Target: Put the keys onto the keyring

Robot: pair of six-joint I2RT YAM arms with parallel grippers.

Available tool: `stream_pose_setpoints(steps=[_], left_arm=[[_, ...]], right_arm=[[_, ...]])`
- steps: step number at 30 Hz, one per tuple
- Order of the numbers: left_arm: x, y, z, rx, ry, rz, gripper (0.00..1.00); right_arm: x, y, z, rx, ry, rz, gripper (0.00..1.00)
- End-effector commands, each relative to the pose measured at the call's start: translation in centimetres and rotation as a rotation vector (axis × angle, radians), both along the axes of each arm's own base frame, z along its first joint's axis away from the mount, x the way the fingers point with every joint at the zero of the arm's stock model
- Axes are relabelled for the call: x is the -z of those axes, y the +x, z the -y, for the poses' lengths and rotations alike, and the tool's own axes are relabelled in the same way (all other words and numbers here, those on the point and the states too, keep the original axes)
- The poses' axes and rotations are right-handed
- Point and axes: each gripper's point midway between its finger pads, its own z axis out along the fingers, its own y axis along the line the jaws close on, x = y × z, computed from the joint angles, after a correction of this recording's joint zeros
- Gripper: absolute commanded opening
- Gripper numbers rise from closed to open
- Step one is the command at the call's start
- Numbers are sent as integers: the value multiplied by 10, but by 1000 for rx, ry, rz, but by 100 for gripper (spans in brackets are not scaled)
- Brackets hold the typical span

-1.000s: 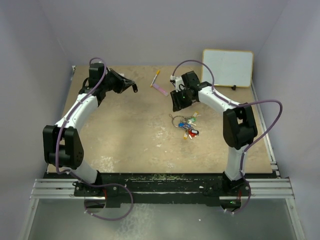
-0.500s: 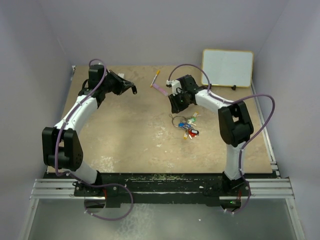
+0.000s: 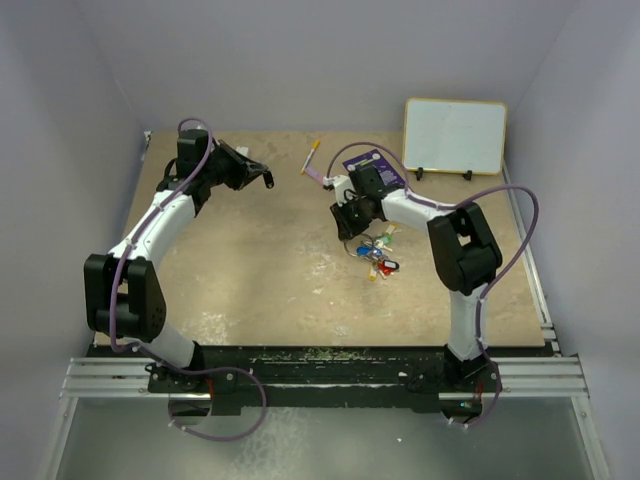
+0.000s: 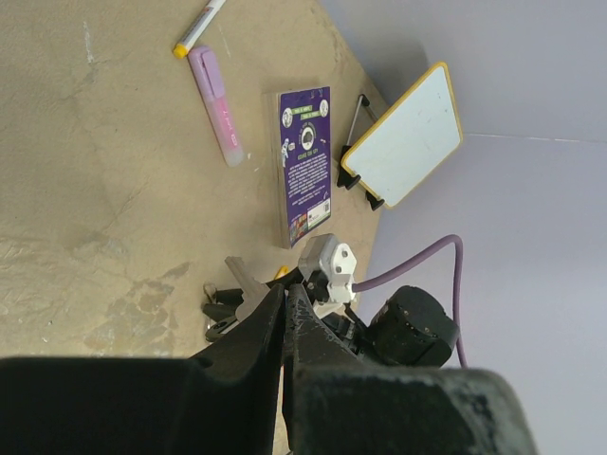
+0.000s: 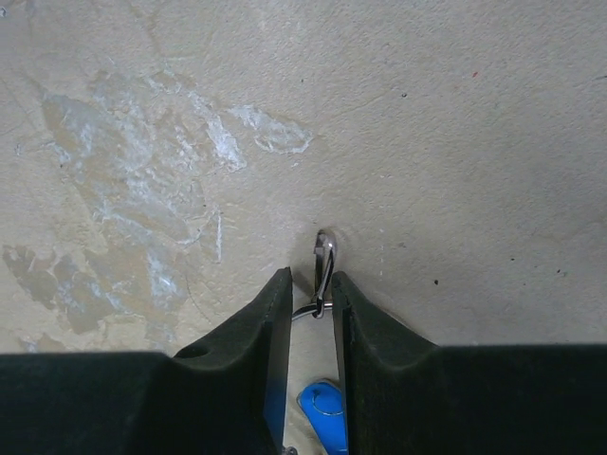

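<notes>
The keys (image 3: 378,254), a bunch with blue, red, yellow and green tags, lie mid-table. The thin silvery keyring (image 3: 352,240) lies at the bunch's left edge. My right gripper (image 3: 345,220) is low over that edge. In the right wrist view its jaws (image 5: 308,284) stand narrowly apart on either side of a small silvery clasp (image 5: 323,261) joined to the ring wire (image 5: 303,311). A blue tag (image 5: 322,406) lies between the fingers further back. My left gripper (image 3: 264,178) is shut and empty, raised at the far left; its fingertips (image 4: 270,305) are pressed together.
A purple card (image 3: 376,165) lies behind the right gripper. A pink marker (image 3: 319,177) and a yellow-capped pen (image 3: 312,155) lie at the far middle. A whiteboard (image 3: 455,135) stands at the far right. The card (image 4: 306,161) and board (image 4: 403,133) show in the left wrist view.
My right gripper has moved nearer and left, down to the keys, uncovering the purple card. The left arm has barely moved.
</notes>
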Motion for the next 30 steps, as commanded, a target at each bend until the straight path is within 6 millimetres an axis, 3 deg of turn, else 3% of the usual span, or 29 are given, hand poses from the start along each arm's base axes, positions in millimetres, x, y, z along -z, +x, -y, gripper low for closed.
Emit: stream_pose_setpoints(steps=[1,7,18,24,27,30], left_arm=[[-22,0,-5,-6,3,72,4],[-23,-1,-4,-4,0,71,4],[-20,-2,-4,-3,-4,61,4],[-20,-1,-4,-4,-4,61,4],[-20,-1,-4,-8,-3,62,4],[-19,-1,-4,-5,-4,57,4]], right_arm=[[6,-1,4,-3,-26,17,25],[23,-15,21,4,-95,-8,23],[30,-36,40,-1,-156,-32,25],[34,-33,46,25,-190,-16,19],[33,-31,51,42,-205,5,6],[36,-31,55,60,-222,10,0]])
